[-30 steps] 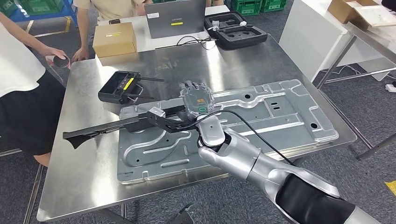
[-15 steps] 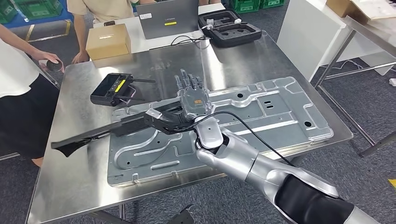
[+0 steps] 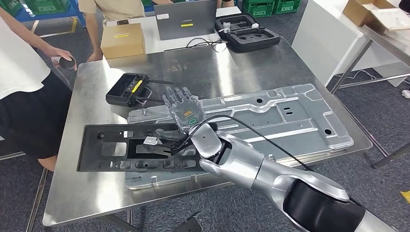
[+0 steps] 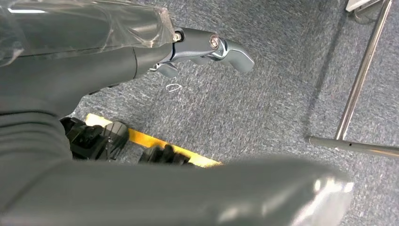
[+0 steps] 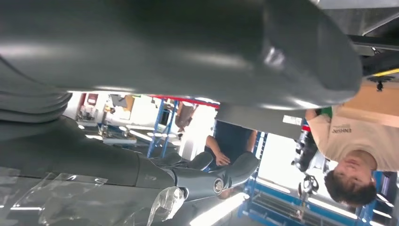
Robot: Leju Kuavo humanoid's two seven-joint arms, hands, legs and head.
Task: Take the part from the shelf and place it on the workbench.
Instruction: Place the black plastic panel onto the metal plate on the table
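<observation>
Black part [image 3: 125, 147] lies flat on the steel desk [image 3: 92, 193], overlapping the metal panel [image 3: 285, 116]; right hand [image 3: 183, 108] above it, fingers spread, holding nothing.

Grey carpet [image 3: 377, 96] is seen under the steel worktop [image 3: 96, 193]; a white table [image 3: 324, 34] is placed beyond its right edge.

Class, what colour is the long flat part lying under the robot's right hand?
Black part, clearest in the head view.

Bright overhead light glares off the steel workbench [image 3: 232, 67] near the laptop [image 3: 185, 19], while close wrist views blur softly.
</observation>
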